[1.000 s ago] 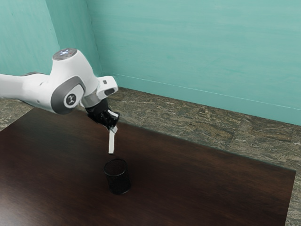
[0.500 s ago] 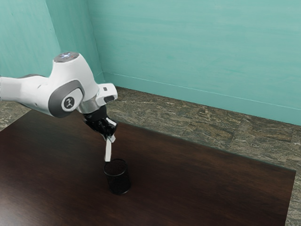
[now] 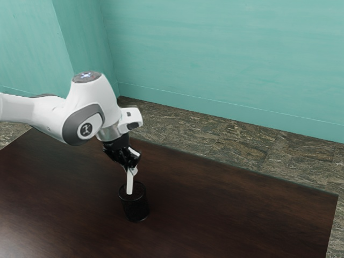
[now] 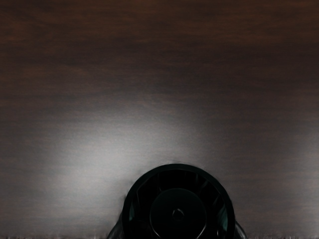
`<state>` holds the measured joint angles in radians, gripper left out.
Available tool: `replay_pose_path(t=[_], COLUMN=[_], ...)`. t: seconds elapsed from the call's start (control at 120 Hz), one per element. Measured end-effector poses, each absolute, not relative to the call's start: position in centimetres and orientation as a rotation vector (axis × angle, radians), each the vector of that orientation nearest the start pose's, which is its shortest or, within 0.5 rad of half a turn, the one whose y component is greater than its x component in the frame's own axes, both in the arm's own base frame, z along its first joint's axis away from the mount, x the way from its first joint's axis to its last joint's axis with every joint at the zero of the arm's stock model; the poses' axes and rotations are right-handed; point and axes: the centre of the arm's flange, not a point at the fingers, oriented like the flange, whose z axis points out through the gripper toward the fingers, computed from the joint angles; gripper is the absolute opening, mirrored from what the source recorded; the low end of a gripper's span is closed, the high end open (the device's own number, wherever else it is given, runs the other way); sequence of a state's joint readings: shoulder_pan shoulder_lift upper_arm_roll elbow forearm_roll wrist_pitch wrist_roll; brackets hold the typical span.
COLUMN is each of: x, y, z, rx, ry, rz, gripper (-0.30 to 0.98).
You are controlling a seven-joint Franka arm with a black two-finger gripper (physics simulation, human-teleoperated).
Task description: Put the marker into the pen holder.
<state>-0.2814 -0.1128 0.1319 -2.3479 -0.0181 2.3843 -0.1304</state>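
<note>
well, the black gripper (image 3: 131,169) is pinching the white marker (image 3: 129,183) by its top part, with one finger on each side. the marker points down and stands almost straight up, with just a little lean. it is at the open top of the black pen holder (image 3: 135,209). in the exterior view, its low end shows inside the round rim. i cannot tell if that end is a bit inside the cup or just over it.

the pen holder stands up on the dark brown wood table (image 3: 231,215). it looks like a round cup with a dark inside. the gripper is up above it, and the white and gray arm (image 3: 88,110) comes in from the exterior view's left and bends down to the cup.

in the wrist view, there is a big dark circle that looks like the cup from above, with a smaller circle in the middle of it. the wood around it has a bright, shiny patch (image 4: 109,149), and some of the wood is more brown and dark.

past the table, there is a gray and brown stone floor (image 3: 215,134), and then a blue-green wall (image 3: 226,54).
</note>
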Motion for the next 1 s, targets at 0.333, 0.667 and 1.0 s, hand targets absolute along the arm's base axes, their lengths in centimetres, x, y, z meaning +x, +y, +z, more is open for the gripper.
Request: replay_pose_path(t=[0.333,0.667,1.0], x=[49.3,55.6,53.4], y=[-7.7,-1.1,8.8], z=[37.8,60.1,65.0], rx=[-3.194,-3.091,-3.019], ry=[0.001,-0.058,-0.299], rz=[-0.225,-0.441,-0.078], gripper=[0.15,0.57,0.66])
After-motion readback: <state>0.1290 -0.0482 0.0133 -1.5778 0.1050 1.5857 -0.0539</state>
